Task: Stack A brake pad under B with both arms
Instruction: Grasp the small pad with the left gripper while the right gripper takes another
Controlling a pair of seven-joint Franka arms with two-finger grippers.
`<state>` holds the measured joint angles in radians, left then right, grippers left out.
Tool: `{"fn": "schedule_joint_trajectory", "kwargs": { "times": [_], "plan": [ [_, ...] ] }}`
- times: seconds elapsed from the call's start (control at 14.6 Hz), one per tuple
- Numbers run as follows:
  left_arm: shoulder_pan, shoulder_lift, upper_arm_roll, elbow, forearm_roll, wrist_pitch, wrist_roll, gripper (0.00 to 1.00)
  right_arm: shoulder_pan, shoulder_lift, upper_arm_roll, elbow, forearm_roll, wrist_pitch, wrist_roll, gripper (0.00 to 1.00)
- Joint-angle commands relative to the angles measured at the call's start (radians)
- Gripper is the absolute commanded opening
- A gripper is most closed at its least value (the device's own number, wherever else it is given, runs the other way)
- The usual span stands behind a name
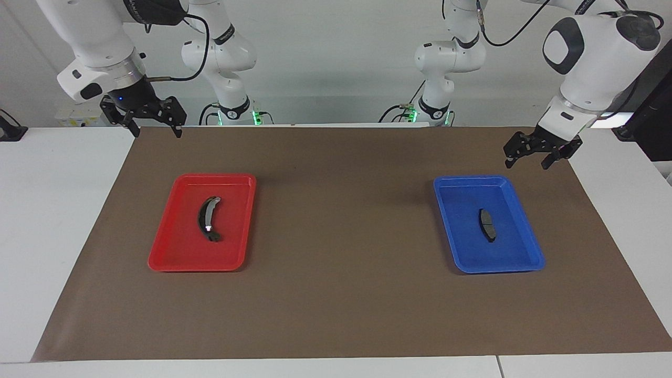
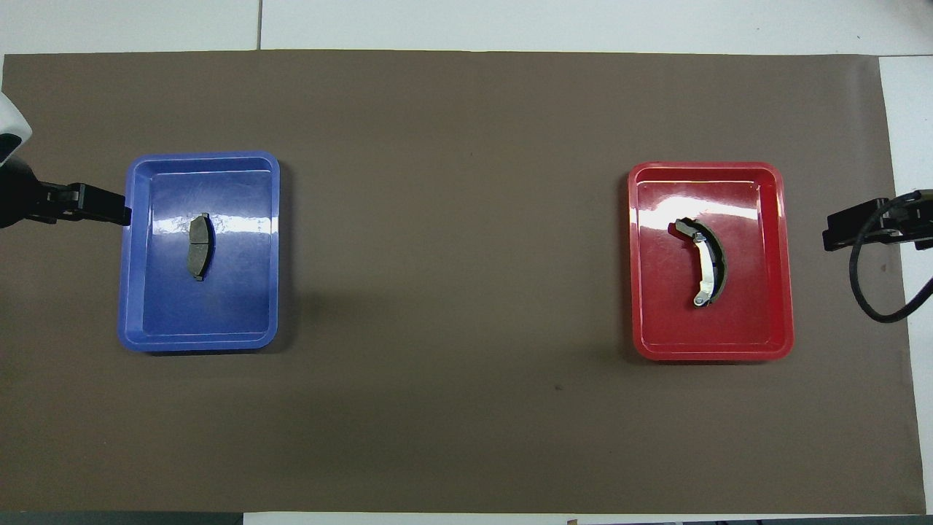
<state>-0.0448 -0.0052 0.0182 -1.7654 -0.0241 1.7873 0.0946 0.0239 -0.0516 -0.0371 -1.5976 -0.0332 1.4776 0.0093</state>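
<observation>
The A brake pad (image 1: pixel 487 224) (image 2: pixel 198 246), short, matte and dark grey, lies in the blue tray (image 1: pixel 472 179) (image 2: pixel 204 157). B (image 1: pixel 208 219) (image 2: pixel 705 271), the longer crescent with a silvery edge, lies in the red tray (image 1: pixel 215 177) (image 2: pixel 703 168). My left gripper (image 1: pixel 526 161) (image 2: pixel 102 214) hangs open and holds nothing, over the mat by the blue tray's rim at the left arm's end. My right gripper (image 1: pixel 157 131) (image 2: pixel 849 232) is open and holds nothing, up over the mat's edge at the right arm's end, well clear of the red tray.
A brown mat (image 1: pixel 341 294) (image 2: pixel 452 292) covers most of the white table, and both trays sit on it far apart. A black cable loop (image 2: pixel 875 292) hangs from the right arm beside the red tray.
</observation>
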Motion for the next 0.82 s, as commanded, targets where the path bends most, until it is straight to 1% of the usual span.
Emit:
{"fn": "schedule_joint_trajectory", "kwargs": {
  "times": [0.0,0.14,0.27,0.75],
  "plan": [
    [-0.003,-0.038,0.0,-0.134,0.001,0.128,0.002,0.98,-0.016,-0.02,0.009,-0.027,0.001,0.015,-0.023,1.0],
    [0.002,0.011,0.002,-0.187,0.001,0.232,0.001,0.98,-0.016,-0.02,0.009,-0.028,0.003,0.015,-0.023,1.0],
    [0.002,0.065,0.002,-0.256,0.001,0.367,-0.001,0.97,-0.016,-0.02,0.009,-0.028,0.001,0.015,-0.023,1.0],
    [0.005,0.183,0.002,-0.362,0.001,0.61,0.002,0.97,-0.016,-0.024,0.009,-0.038,0.003,0.018,-0.022,1.0]
  ]
}}
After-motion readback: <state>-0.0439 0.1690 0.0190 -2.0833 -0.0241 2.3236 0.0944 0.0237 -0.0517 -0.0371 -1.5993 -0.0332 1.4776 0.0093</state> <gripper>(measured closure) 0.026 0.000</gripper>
